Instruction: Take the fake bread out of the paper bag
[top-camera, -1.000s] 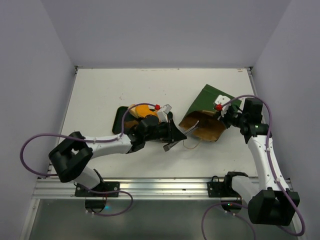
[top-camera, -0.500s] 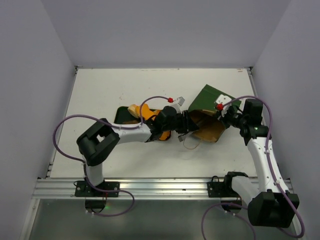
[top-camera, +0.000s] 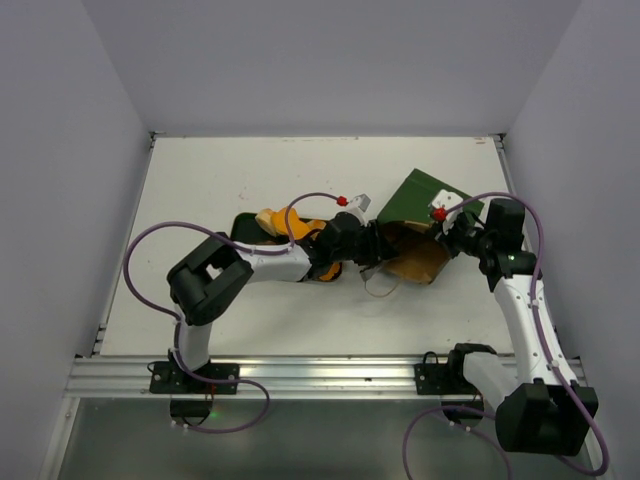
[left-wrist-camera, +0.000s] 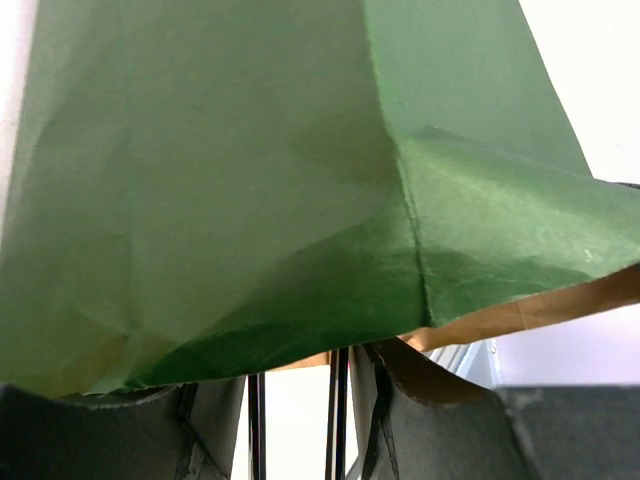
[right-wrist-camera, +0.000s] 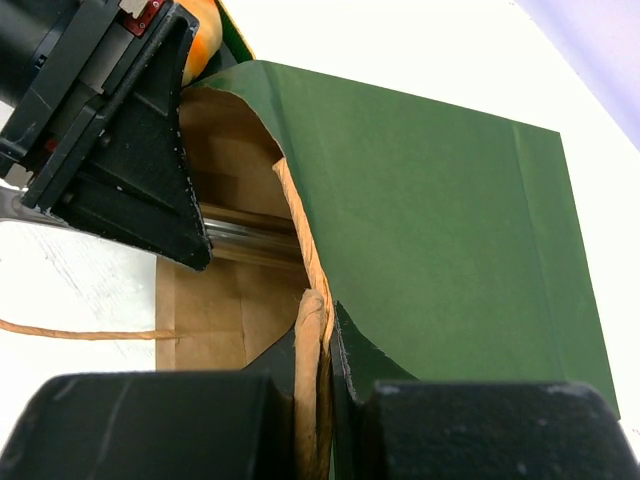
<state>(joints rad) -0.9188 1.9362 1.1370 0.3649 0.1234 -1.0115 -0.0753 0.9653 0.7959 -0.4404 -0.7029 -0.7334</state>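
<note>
The paper bag (top-camera: 418, 198) is lying on its side on the table (top-camera: 200, 180), right of centre. Its mouth is facing left toward the tray (top-camera: 238, 228), green side up, brown kraft inside showing at the mouth.

My right gripper (top-camera: 447, 223) is sitting at the bag's right edge. In the right wrist view my fingers (right-wrist-camera: 150, 425) are pressing together on the rim with a folded strip of brown paper squeezed between them, so they are closed and gripping the bag.

My left gripper (top-camera: 371, 246) is reaching across from the tray side and poking into the bag's mouth. It is holding metal tongs (right-wrist-camera: 245, 228): the right wrist view is showing a silver bar running from it into the bag along the brown inner wall. In the left wrist view my left fingers (left-wrist-camera: 430, 430) are standing part-way apart with two thin dark strips between them, looking like the tong arms edge-on. Green paper is filling nearly all of that view, with a brown edge under it.

The fake bread (top-camera: 300, 228) I am seeing is lying on the tray, behind my left arm: an orange piece, and a tan piece (top-camera: 267, 216) just left of it. The arm is covering part of the tray. I cannot tell whether any bread is sitting deeper in the bag.

A string handle (top-camera: 380, 290) is trailing loose on the table in front of the mouth.
</note>
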